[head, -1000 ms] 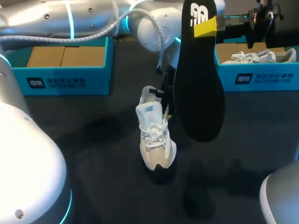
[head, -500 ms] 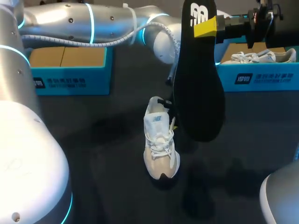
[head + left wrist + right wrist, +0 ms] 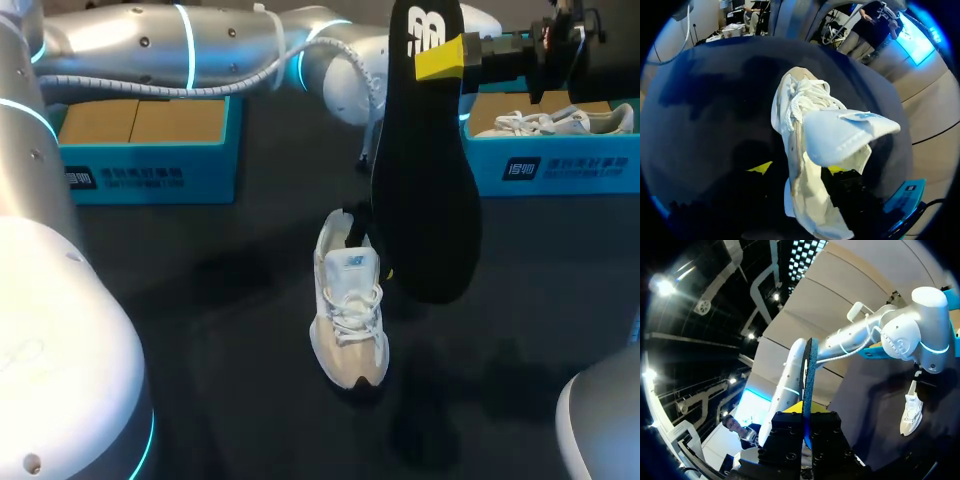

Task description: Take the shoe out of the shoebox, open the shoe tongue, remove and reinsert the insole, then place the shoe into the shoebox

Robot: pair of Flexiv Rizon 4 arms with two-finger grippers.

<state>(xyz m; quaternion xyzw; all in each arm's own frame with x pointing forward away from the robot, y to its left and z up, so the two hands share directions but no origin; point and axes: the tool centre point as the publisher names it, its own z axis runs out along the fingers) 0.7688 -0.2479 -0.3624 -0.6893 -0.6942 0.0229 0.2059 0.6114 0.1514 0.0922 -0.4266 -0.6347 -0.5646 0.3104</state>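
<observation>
A white and beige shoe (image 3: 350, 315) sits on the dark table near the middle, its toe toward the front and its tongue (image 3: 845, 135) lifted up. My left gripper (image 3: 797, 169) is at the shoe's heel end. It stands open, its yellow fingertips (image 3: 760, 167) wide apart on either side of the collar; in the head view the insole mostly hides it. High above the table hangs the black insole (image 3: 425, 170), heel end up, with my right gripper (image 3: 438, 58) shut on it. It shows edge-on (image 3: 807, 375) in the right wrist view.
A teal shoebox (image 3: 560, 165) at the back right holds a second pale shoe (image 3: 555, 122). Another teal box (image 3: 140, 170) with a brown cardboard floor stands at the back left. My left arm (image 3: 200, 50) stretches across the back of the table.
The shoe has shifted right and toward the front with my left gripper, whose fingers have spread apart. The right arm and the insole have not moved.
</observation>
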